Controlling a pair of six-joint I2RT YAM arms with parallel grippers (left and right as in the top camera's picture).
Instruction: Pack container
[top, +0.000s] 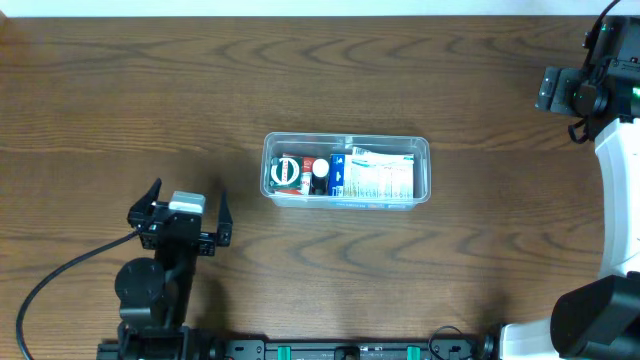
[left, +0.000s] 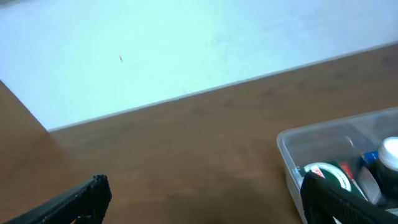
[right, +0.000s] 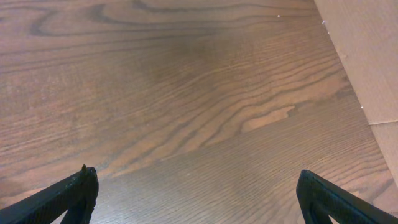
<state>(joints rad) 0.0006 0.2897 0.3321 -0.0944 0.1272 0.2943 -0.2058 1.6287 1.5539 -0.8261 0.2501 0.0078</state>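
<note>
1. The container (top: 268, 170) stands in the middle of the wooden table (top: 120, 90), with its long side running from left to right.
2. Inside it, at the left end, lies a round green-and-white item (top: 286, 173). Just beside that is a dark bottle with a white cap (top: 320, 172), and blue-and-white packets (top: 375, 175) fill the right part.
3. The left gripper (top: 188, 192) is well apart from the container, with its fingers spread wide and holding nothing.
4. The right gripper (right: 198, 193) hangs over bare wood, also wide and empty.
</note>
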